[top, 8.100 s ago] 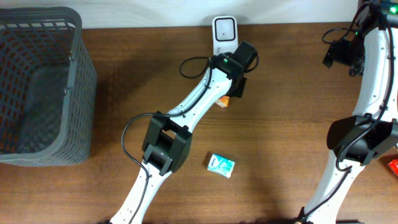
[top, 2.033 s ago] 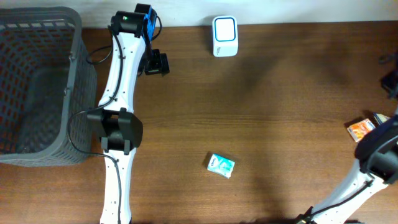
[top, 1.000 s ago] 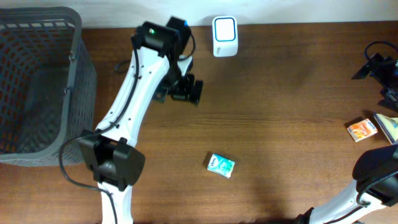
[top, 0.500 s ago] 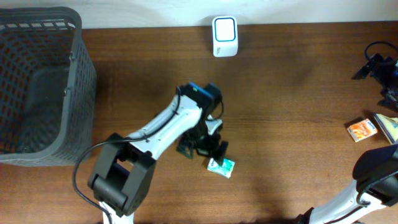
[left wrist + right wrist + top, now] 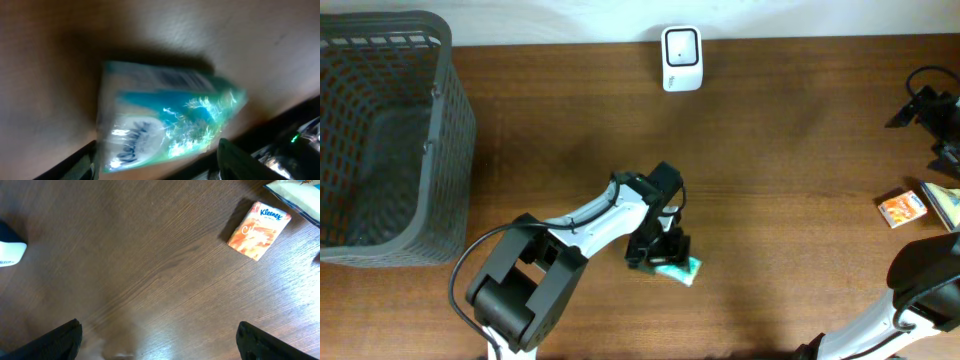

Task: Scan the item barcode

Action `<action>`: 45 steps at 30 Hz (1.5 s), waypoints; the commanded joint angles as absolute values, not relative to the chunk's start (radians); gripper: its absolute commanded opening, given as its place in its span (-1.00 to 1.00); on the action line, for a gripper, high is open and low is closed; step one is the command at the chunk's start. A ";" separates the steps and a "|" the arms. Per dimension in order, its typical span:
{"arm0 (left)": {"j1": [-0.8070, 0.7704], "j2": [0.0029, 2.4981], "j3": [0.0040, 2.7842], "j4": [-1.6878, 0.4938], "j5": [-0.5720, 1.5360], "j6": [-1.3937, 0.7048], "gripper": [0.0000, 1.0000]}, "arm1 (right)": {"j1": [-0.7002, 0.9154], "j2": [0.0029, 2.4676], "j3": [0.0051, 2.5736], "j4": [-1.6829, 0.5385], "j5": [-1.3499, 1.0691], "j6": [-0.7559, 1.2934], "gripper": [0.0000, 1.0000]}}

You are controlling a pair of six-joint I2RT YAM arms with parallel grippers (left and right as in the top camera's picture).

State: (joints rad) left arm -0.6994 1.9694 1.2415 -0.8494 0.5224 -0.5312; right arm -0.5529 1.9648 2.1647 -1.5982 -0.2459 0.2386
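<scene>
Overhead shows my left gripper down on the brown wooden table, over the small teal and white tissue pack in glossy plastic wrap. The pack lies flat on the wood, well apart from the white box-shaped barcode scanner at the far edge. It is on the near side of that scanner and almost straight in line with it.

In my left wrist view the pack fills the space between my two fingers, one dark tip at each of its sides. My jaws there stand apart with the pack between them. The view is blurred, so I cannot tell whether the pads already press on the wrap or only flank it. My right gripper is spread wide over bare wood with nothing between the fingers. It hangs far to the right of the scanner, near a small orange and white tissue pack.

I judge the teal pack to be very light and soft, a cushion of tissue that will give under a squeeze. The film looks slick and shiny, so it could slide or twist out of a shallow pinch. It is not fragile, but a hard clamp would crumple it and could wrinkle the printed code. I would take it across its narrow width, at the middle, low against the table, with a moderate squeeze. That would leave the broad faces free to turn towards the scanner. Which face carries the barcode I cannot make out.
</scene>
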 commanded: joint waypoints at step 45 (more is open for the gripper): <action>-0.689 1.886 1.174 -0.722 0.569 -0.809 0.18 | -0.555 1.971 2.167 -1.600 -0.251 0.236 0.97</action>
